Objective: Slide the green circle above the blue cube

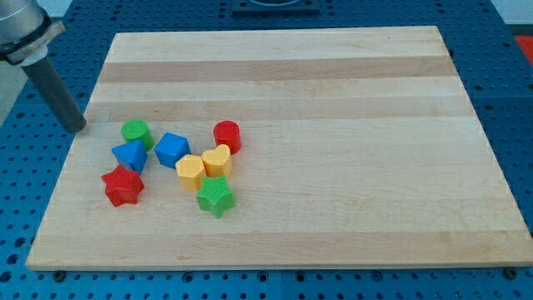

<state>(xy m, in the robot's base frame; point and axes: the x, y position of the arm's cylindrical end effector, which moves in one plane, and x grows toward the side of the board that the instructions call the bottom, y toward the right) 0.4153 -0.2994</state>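
Nearby, off the counter edge at the view's left, waited my tip, a bare rod tool grasping nothing, left of green circle; blue cube just right.

Green circle: a short upright cylinder, flat face up, lying near the board's left edge toward the view's left. Blue cube: a cube resting flat, turned slightly askew, just to the view's right of and a little below my green circle; the two are close but not touching.
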